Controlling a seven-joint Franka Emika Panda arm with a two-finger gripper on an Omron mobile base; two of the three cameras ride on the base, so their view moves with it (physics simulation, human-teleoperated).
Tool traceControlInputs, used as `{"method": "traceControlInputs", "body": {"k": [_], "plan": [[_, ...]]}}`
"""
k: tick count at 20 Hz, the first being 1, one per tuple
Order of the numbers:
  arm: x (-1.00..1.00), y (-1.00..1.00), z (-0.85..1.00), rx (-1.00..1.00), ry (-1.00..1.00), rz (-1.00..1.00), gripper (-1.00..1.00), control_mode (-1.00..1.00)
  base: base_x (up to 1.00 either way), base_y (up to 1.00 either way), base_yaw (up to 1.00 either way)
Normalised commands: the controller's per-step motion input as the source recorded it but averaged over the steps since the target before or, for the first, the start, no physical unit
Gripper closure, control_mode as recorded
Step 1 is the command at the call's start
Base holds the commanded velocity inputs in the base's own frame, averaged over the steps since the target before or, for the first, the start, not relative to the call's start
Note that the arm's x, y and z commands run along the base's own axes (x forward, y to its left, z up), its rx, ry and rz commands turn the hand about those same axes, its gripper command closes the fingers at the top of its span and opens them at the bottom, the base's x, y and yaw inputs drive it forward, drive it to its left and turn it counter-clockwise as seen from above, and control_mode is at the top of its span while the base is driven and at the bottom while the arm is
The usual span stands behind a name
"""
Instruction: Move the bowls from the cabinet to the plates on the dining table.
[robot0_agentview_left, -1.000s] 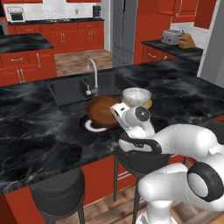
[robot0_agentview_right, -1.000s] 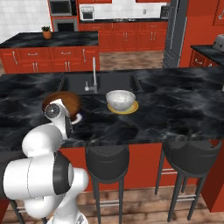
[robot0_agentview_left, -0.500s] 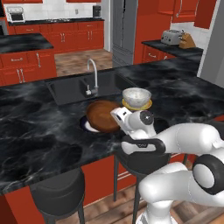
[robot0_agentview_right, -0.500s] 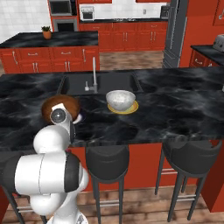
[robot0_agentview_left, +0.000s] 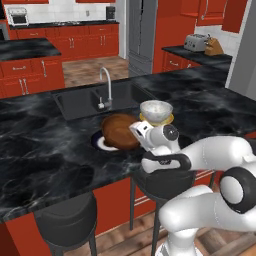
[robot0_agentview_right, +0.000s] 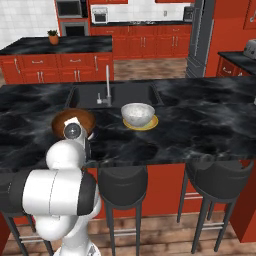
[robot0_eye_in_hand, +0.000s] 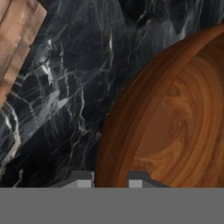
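On the counter, beside the sink, the brown bowl sits tilted over the blue-rimmed plate, its rim clenched between the fingers of the hand. Just beside it the grey bowl rests on the yellow plate.

Faucet and grey bowl flank the brown bowl; nearer marble lies bare

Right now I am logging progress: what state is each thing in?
brown bowl: gripped at its rim, over the blue-rimmed plate
grey bowl: upright, resting on the yellow plate
end effector: shut on the brown bowl's rim
faucet: no water running
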Motion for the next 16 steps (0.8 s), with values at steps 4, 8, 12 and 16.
{"method": "traceControlInputs", "body": {"k": [4, 8, 12, 16], "plan": [[0.29, 0.0, 0.31, 0.02, 0.02, 0.0, 1.0, -1.0, 0.0, 0.0, 0.0], [0.16, 0.01, 0.16, 0.01, 0.05, 0.0, 1.0, -1.0, 0.0, 0.0, 0.0], [0.04, 0.0, -0.1, 0.0, 0.07, 0.0, 1.0, -1.0, 0.0, 0.0, 0.0], [0.0, 0.0, -0.29, 0.0, 0.1, 0.03, 1.0, -1.0, 0.0, 0.0, 0.0]]}}
